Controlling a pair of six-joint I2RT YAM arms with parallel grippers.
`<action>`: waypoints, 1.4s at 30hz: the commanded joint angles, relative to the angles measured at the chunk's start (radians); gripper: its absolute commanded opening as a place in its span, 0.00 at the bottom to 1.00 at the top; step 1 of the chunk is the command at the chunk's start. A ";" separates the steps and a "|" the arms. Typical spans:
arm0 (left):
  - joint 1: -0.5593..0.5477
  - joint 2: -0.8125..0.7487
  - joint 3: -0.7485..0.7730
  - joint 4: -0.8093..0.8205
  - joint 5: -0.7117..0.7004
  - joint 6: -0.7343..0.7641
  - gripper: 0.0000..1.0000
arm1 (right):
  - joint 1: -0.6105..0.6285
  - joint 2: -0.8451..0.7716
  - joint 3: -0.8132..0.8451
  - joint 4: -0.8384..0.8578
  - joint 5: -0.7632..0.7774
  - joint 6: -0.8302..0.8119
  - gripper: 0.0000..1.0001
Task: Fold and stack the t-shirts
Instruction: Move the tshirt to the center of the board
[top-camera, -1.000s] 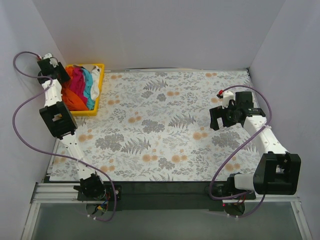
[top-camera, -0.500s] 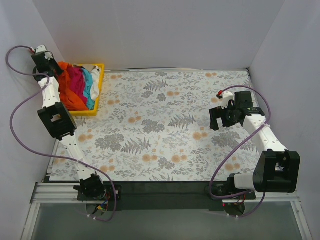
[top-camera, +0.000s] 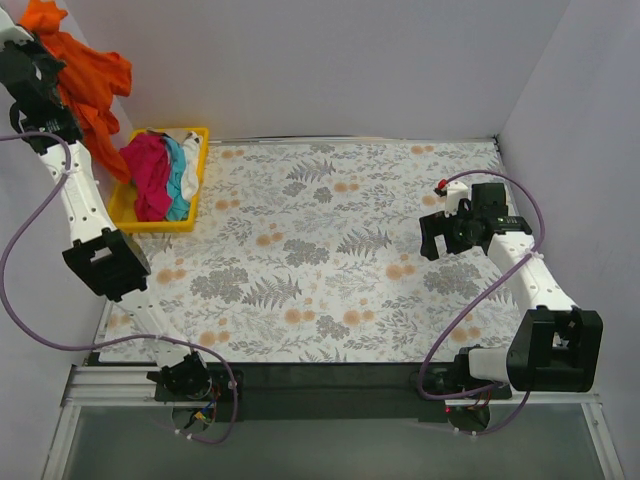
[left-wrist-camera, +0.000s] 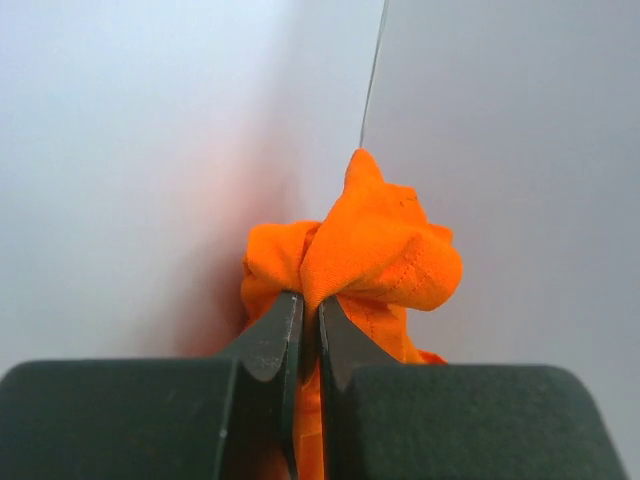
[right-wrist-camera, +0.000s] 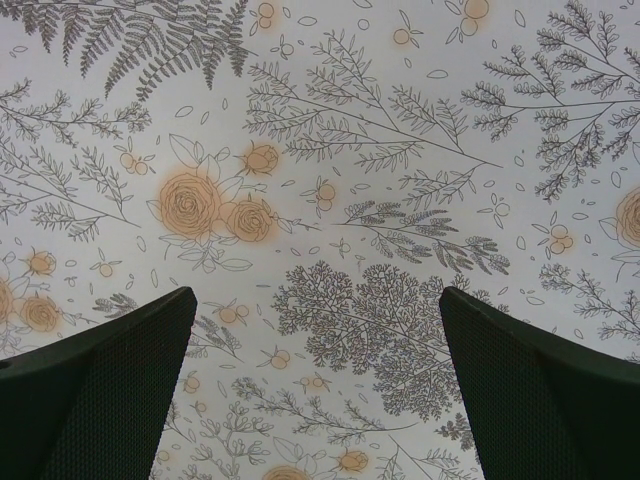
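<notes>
- Top external view: the left end effector (top-camera: 40, 42) is raised high in the far left corner, close to the wall. The orange t-shirt (top-camera: 92, 88) hangs down from it in the air, and its lower end is above the left side of the yellow tray (top-camera: 201, 165).
- In the tray lie the magenta t-shirt (top-camera: 148, 170) and the teal t-shirt (top-camera: 178, 176), touching each other. A bit of white t-shirt (top-camera: 190, 138) shows at the far end.
- The right end effector (top-camera: 432, 238) hovers over the right part of the floral surface (top-camera: 320, 280), well apart from all the t-shirts.
- Left wrist view: the left end effector (left-wrist-camera: 308, 310) is clenched on a fold of the orange t-shirt (left-wrist-camera: 385, 250). The cloth bunches just beyond the fingertips and also runs down between the fingers (left-wrist-camera: 270, 350). Plain walls are behind it.
- Right wrist view: the right end effector (right-wrist-camera: 317, 296) is released. Its fingers (right-wrist-camera: 100, 390) stand wide apart and only the floral surface (right-wrist-camera: 330, 160) is seen between them.
</notes>
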 joint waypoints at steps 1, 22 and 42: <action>0.002 -0.111 0.042 0.116 0.004 -0.028 0.00 | 0.000 -0.037 0.037 -0.004 0.000 0.006 0.98; -0.264 -0.567 -0.459 -0.138 0.700 -0.153 0.00 | -0.002 -0.049 0.138 -0.051 0.003 0.005 0.98; -0.625 -0.548 -0.714 -0.443 0.992 0.158 0.00 | -0.054 -0.003 0.247 -0.145 -0.049 -0.029 0.98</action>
